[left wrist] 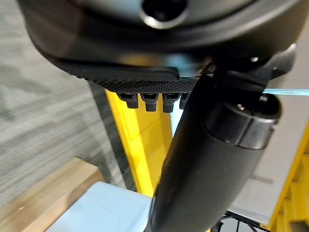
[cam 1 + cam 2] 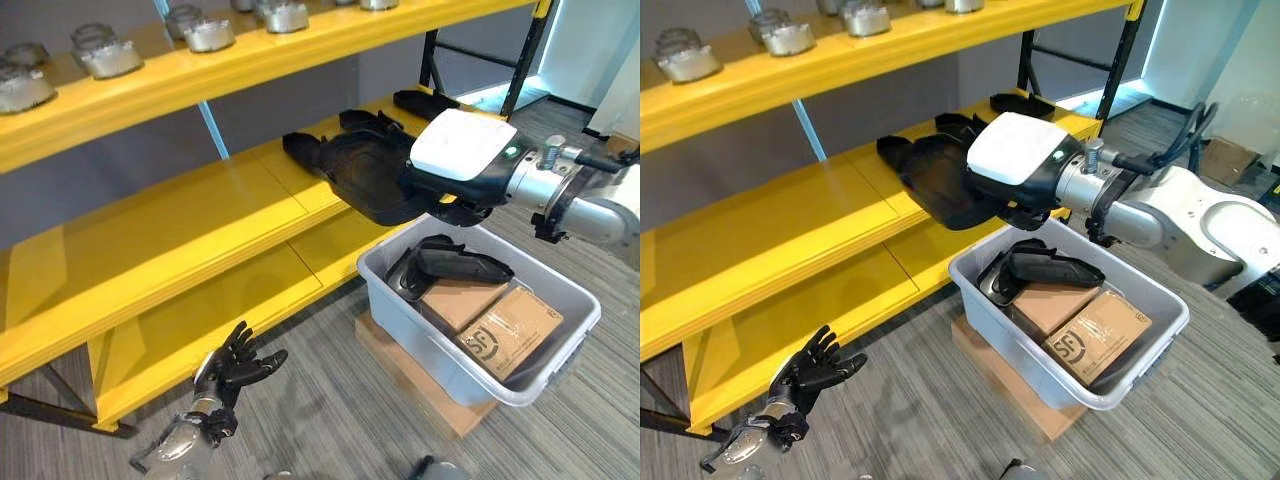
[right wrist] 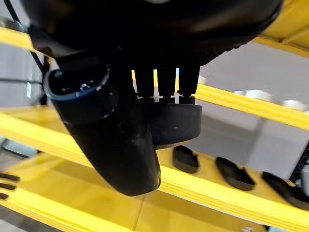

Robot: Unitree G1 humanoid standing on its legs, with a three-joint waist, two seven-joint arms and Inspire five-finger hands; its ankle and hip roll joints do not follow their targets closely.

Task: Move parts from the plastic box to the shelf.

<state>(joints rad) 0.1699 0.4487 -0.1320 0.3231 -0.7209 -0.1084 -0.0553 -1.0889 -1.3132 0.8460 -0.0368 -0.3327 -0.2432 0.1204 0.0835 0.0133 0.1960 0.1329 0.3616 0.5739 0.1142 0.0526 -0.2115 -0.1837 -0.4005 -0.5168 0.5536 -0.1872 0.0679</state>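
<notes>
A broad black moulded plastic part (image 2: pixel 365 175) hangs over the front edge of the yellow steel shelf's (image 2: pixel 170 215) middle deck, grasped at its right end by the robot's right hand (image 2: pixel 455 165), whose fingers curl over the part's rim in the right wrist view. The part seems partly above the deck and partly out over the aisle; whether its far end already rests on the yellow surface is hard to tell.

Further right and farther back on the same deck, other black parts (image 2: pixel 1018 103) of the same sort already lie in a row, so some of the job looks done. Below the hand, the grey plastic box (image 2: pixel 560 345) sits on a cardboard carton on the carpet, and at least one more dark curved part (image 2: pixel 450 262) lies in it, on top of two brown cardboard cartons (image 2: pixel 495 315). So I judge the task to be midway: this piece is to be set down, and the box is not yet emptied.

The left hand (image 2: pixel 240 362) hangs low at the near left, by the shelf's bottom deck, fingers spread and holding nothing.

On the top deck stand several silvery metal castings (image 2: pixel 105 52). How many parts lie stacked in the box I cannot make out, since they overlap.
</notes>
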